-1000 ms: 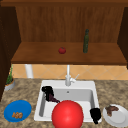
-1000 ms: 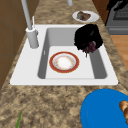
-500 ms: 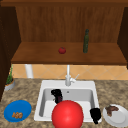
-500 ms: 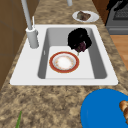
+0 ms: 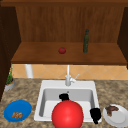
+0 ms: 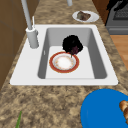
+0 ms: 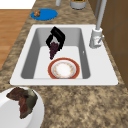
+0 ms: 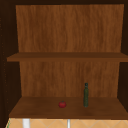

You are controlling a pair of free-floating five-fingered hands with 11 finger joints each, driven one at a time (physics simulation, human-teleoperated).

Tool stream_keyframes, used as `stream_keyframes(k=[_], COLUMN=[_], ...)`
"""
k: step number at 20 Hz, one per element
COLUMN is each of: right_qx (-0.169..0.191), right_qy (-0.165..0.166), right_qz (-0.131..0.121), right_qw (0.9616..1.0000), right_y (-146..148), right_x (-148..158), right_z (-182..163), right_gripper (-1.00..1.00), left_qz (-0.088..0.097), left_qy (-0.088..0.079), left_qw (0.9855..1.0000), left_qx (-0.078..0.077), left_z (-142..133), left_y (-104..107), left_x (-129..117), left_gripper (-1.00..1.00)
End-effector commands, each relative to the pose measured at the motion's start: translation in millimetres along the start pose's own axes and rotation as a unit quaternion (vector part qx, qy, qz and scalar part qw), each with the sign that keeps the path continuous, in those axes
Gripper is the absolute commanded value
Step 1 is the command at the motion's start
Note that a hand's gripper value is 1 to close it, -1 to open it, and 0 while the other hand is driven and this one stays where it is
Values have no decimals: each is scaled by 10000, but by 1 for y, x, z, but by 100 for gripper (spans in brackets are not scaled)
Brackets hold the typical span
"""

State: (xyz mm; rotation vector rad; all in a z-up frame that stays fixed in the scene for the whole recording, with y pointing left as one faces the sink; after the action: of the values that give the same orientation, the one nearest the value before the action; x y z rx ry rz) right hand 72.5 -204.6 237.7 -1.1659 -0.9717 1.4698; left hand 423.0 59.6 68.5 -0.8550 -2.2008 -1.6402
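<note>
A speckled brown stone countertop [image 6: 50, 105] runs around a white sink [image 6: 107, 75] with a grey faucet [image 6: 31, 35], under a wooden wall cabinet whose lower shelf [image 8: 65, 110] carries a small red tomato [image 8: 62, 104] and a dark green bottle [image 8: 85, 95].

In the basin lies a red-rimmed plate [image 6: 64, 62] with a pale centre; in the front view it is mostly hidden behind a big red ball at the near edge. The left hand [image 5: 64, 96] hangs over the basin above the level of that plate, a little to its front side. In the right side view this hand [image 7: 57, 37] has its fingers curled downward, pinching a dark purple bunch of grapes [image 7: 53, 49] that dangles just above the plate's far rim; in the left side view the hand [image 6: 72, 44] is a dark mass touching the rim's edge.

The right hand [image 5: 95, 114] floats at the sink's front right corner, fingers pointing down; I cannot tell whether they are curled.

Beside it sits a white plate [image 5: 120, 117] bearing a brown piece of meat [image 5: 111, 109]. On the left counter is a blue plate [image 5: 17, 108] with small brown pieces [image 5: 17, 115], and a potted plant [image 5: 9, 81] stands further back.
</note>
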Motion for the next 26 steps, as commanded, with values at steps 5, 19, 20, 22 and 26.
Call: stream_keyframes(k=[5, 19, 20, 22, 26], right_qx=[0, 0, 0, 0, 0], right_qy=[0, 0, 0, 0, 0], right_qz=[0, 0, 0, 0, 0], right_qw=[10000, 10000, 10000, 10000, 10000], right_y=[0, 0, 0, 0, 0], right_x=[0, 0, 0, 0, 0], right_z=[0, 0, 0, 0, 0], right_gripper=[0, 0, 0, 0, 0], left_qz=[-154, 418, 497, 665, 312], left_qy=[-6, -355, -456, -657, -939], left_qw=[9999, 9980, 9967, 9915, 9888], left_qx=[-35, 308, 452, 904, 1120], left_z=[-19, 31, 39, 48, 24], left_y=[-37, -87, -87, -84, -67], left_x=[-79, -177, -180, -181, -154], left_gripper=[100, 100, 100, 100, -100])
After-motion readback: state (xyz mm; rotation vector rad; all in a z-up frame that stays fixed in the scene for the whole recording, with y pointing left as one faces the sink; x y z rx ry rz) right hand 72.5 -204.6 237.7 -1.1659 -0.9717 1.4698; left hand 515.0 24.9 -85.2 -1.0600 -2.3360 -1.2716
